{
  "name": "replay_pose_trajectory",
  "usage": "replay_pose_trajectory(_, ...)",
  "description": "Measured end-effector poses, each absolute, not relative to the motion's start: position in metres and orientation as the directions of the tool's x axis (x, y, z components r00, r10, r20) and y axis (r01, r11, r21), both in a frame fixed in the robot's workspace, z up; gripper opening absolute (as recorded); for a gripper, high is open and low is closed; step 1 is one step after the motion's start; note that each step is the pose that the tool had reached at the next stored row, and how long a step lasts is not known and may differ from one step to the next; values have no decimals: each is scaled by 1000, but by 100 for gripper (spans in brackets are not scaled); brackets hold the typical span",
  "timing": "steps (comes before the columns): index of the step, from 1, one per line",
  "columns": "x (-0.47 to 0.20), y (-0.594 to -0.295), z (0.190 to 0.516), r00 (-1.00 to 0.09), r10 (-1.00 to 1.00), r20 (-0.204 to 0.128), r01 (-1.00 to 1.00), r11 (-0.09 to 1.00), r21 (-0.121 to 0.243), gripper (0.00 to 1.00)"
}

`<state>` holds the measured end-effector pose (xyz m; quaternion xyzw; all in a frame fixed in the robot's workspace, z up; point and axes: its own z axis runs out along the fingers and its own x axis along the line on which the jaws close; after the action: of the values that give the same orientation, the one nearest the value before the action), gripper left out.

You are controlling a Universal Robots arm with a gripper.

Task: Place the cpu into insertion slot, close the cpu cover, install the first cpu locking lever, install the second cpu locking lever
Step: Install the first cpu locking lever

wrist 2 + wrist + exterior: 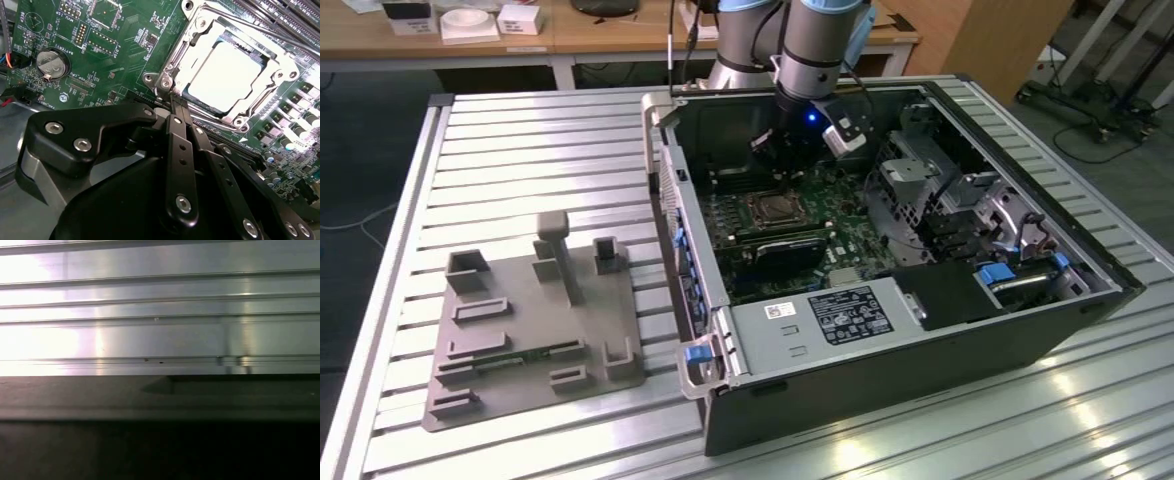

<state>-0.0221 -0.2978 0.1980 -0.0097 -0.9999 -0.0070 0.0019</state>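
Silvery-grey metal is catching the light in the second wrist view, where the cpu (227, 77) is lying flat in its socket on the green motherboard (125, 40). The cpu cover (192, 47) is lying down over it, its frame sitting around the chip's edges with the centre showing through. I cannot tell whether the locking levers are latched.

The gripper (176, 102) is hanging just beside one corner of the socket. Its black fingers (181, 150) are pressing together to a single narrow tip, with nothing visible between them. The tip is pointing at the cover's corner, but I cannot tell whether it is touching. A round coin battery (52, 62) is sitting on the board, well apart from the socket.

In the exterior view, the arm (814, 40) is reaching down from the far side into the open case (894, 390), which is lying on its side on the slatted aluminium table (520, 150). The cpu (775, 210) is showing as a small pale square on the board, just below the arm's dark end. A grey power box (847, 315) with a white label is sitting at the near end of the case. A grey fixture (520, 330) is lying on the table toward the exterior view's left, apart from the case.

In the first wrist view, bright table (160, 300) slats are running across above a dark edge (160, 395).
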Motion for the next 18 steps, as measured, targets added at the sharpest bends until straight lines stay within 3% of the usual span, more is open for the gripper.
replay_pose_trajectory(18, -22, -298, 201, -1000, 19, 4, 19, 1000, 12, 10)
